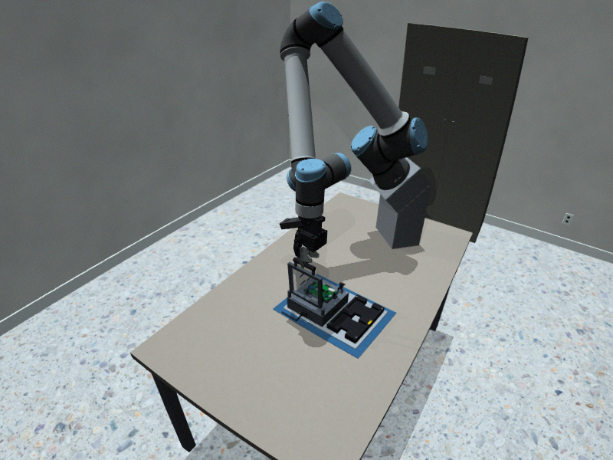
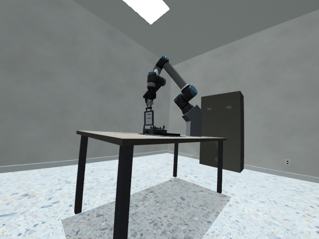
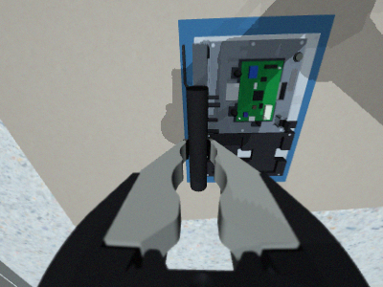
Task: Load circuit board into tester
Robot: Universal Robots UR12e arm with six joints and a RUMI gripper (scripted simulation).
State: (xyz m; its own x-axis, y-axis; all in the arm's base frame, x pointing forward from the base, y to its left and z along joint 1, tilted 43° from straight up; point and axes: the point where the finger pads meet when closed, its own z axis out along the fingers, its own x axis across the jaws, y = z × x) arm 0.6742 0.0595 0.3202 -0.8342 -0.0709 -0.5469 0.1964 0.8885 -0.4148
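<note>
The green circuit board (image 3: 259, 91) lies flat in the dark tester (image 1: 314, 299), component side up; it also shows in the top view (image 1: 320, 292). The tester's lid (image 1: 300, 279) stands upright, nearly vertical, and shows as a tall frame in the exterior view (image 2: 148, 117). My gripper (image 3: 197, 141) (image 1: 303, 257) is shut on the black handle bar (image 3: 197, 139) at the lid's top edge, directly above the tester. The black tray (image 1: 356, 319) beside the tester holds no board.
The tester and tray sit on a blue mat (image 1: 336, 317) near the table's middle. The arm's grey base (image 1: 403, 208) stands at the table's far end. A dark cabinet (image 1: 457, 123) stands behind the table.
</note>
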